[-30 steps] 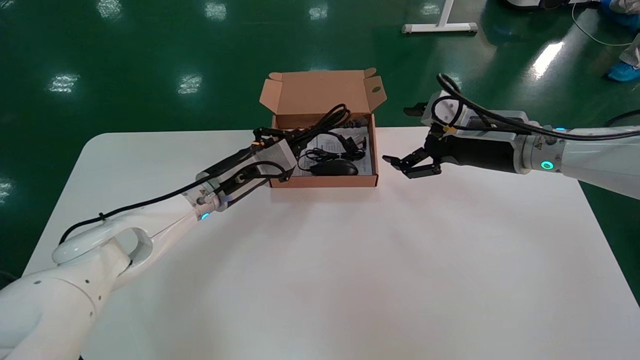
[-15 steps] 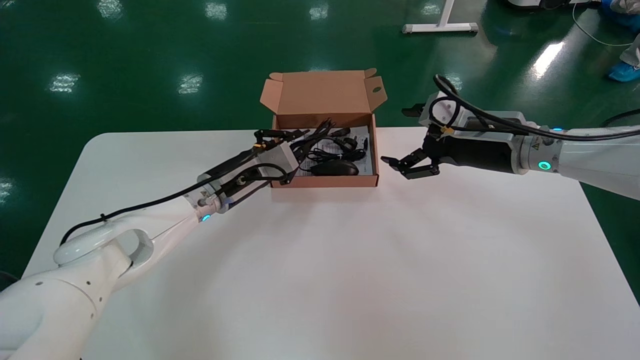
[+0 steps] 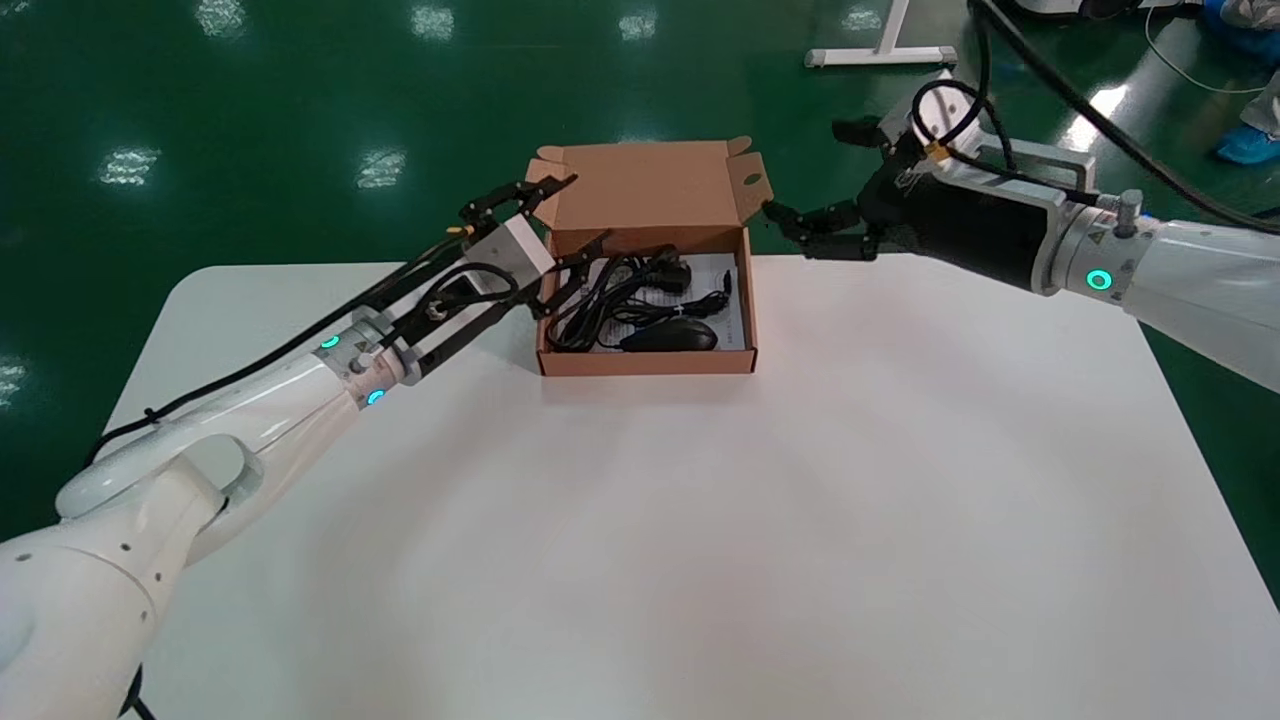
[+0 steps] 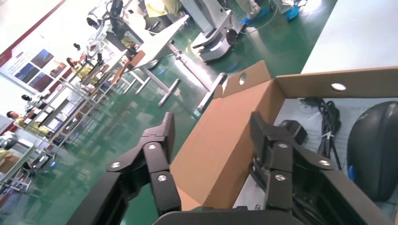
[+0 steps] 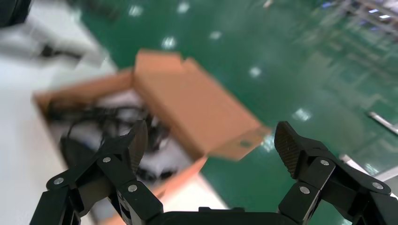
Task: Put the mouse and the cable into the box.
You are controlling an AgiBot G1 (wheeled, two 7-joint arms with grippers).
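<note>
The left hand, fingers spread and holding nothing, is above the back left corner of the cardboard box. Inside lie the coiled cable, nearest that hand, and the mouse by the front wall, long axis crosswise. The right hand, also spread, hovers beside the upright lid, seemingly not touching it.
</note>
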